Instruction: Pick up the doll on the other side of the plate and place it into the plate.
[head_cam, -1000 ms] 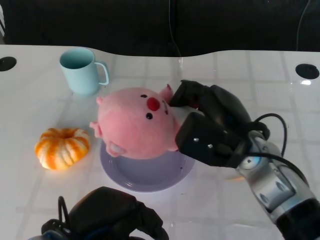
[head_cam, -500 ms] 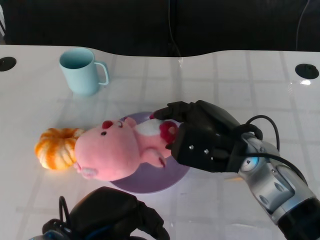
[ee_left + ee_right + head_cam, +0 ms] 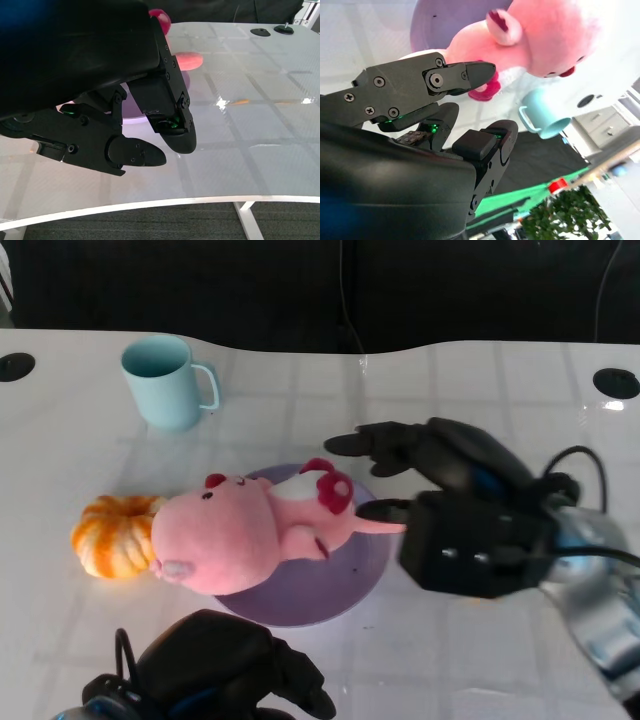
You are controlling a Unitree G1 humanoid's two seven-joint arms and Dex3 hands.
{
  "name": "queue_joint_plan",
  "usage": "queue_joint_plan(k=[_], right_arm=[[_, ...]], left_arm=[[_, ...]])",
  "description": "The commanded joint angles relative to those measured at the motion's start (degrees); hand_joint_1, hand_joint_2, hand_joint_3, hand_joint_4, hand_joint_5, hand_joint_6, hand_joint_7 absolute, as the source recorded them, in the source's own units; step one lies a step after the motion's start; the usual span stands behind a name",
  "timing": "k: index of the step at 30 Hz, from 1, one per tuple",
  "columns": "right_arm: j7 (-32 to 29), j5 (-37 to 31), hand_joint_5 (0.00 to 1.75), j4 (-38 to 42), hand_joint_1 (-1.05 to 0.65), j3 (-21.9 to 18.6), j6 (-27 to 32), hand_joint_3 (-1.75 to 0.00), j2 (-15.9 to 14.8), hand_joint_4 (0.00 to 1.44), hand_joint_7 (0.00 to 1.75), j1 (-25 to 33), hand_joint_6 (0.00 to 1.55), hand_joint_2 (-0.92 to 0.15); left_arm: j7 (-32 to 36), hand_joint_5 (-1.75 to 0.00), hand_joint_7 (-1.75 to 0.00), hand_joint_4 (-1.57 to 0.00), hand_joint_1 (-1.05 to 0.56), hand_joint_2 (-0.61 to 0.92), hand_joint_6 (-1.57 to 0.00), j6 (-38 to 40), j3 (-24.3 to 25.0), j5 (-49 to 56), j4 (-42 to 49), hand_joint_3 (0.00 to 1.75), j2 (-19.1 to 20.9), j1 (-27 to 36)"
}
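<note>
Lying on its side across the plate (image 3: 345, 585), the doll (image 3: 235, 540) is a soft, rounded pink plush with a fuzzy nap, small dark eyes, a white belly patch and deep-pink feet. Its body end rests on the plate, while its bulbous head overhangs the plate's left rim and touches the pumpkin (image 3: 112, 536). The plate is a shallow round disc of smooth, matte lilac. The pumpkin is a squat, ribbed form, glossy orange with paler streaks. Well behind it stands the mug (image 3: 166, 381), a plain pale-teal cylinder with a loop handle, upright. The worktop (image 3: 500, 390) is a glossy white surface marked with a faint grid of tile lines.

The right hand (image 3: 440, 505), of hard black moulded segments fastened with visible screws, hangs just beside the doll's feet with its fingers (image 3: 365, 443) spread and nothing between them; whether a fingertip touches the plush cannot be told. The left hand (image 3: 215, 675), a rounded black shell, sits low at the near edge of the worktop, fingers apart and empty.
</note>
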Motion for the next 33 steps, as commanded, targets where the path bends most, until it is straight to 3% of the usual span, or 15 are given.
queue_joint_plan(k=[1,8,14,17,22,23,24,27,30,33], right_arm=[[1.82,2.63,0.55,-5.71,-0.49,-3.30,-1.03,-0.20,-3.51,0.52,0.02,4.04,0.64,-0.92],[3.22,7.00,0.66,-13.60,-0.38,-9.25,-3.79,-0.15,-8.58,0.56,0.06,13.67,0.72,-0.92],[2.29,10.16,0.74,-15.86,-0.31,-13.74,-6.45,-0.13,-9.28,0.65,0.09,20.72,0.79,-0.92],[2.19,11.78,0.94,-17.52,-0.19,-15.45,-6.53,-0.10,-8.92,0.68,0.14,24.34,0.91,-0.91],[4.63,12.19,1.25,-25.89,-0.05,-17.80,-1.03,-0.16,-10.42,0.73,0.30,30.90,1.06,-0.91],[4.90,12.67,1.32,-26.93,-0.03,-18.18,-0.05,-0.21,-10.26,0.75,0.40,32.01,1.05,-0.90],[5.03,12.94,1.37,-27.80,0.04,-18.51,0.65,-0.54,-10.20,0.80,0.67,33.13,0.99,-0.75],[3.78,12.78,1.44,-27.26,0.11,-19.00,0.26,-1.00,-9.58,0.84,1.04,35.40,0.89,-0.56],[2.00,11.30,1.54,-24.77,0.11,-18.43,-1.41,-1.21,-9.40,0.85,1.19,35.27,0.86,-0.45],[1.15,9.87,1.68,-23.01,0.08,-17.46,-1.42,-1.29,-9.54,0.85,1.32,34.43,0.83,-0.39]], left_arm=[[-0.95,-1.19,0.00,-0.79,-0.25,0.92,-1.09,0.98,0.19,-0.03,-0.08,0.25,0.56,-0.65],[-0.64,-1.17,0.00,-0.79,-0.25,0.92,-1.09,0.79,0.30,-0.38,0.17,0.24,0.93,-0.96],[-0.86,-1.15,-0.01,-0.79,-0.25,0.92,-1.09,0.44,1.08,-1.19,0.07,0.25,1.79,-1.04],[-0.72,-1.15,0.00,-0.80,-0.25,0.92,-1.09,0.32,1.39,-1.34,0.22,0.24,2.03,-0.94],[-1.61,-1.15,0.00,-0.78,-0.25,0.92,-1.08,1.04,1.78,-2.05,0.44,0.27,2.41,-1.09],[-1.34,-1.15,0.00,-0.79,-0.25,0.92,-1.08,0.60,1.98,-2.42,0.73,0.28,2.59,-1.12],[-1.11,-1.15,0.00,-0.80,-0.24,0.92,-1.08,0.19,2.16,-2.70,1.01,0.26,2.78,-1.15],[-0.22,-1.16,-0.01,-0.81,-0.24,0.92,-1.09,-1.26,2.84,-3.52,2.26,0.24,3.36,-1.34],[-0.31,-1.17,-0.01,-0.81,-0.24,0.92,-1.09,-1.92,3.30,-3.56,2.55,0.25,3.87,-1.38],[-0.43,-1.17,-0.01,-0.80,-0.24,0.92,-1.09,-2.45,3.85,-3.95,2.44,0.24,4.21,-1.13]])
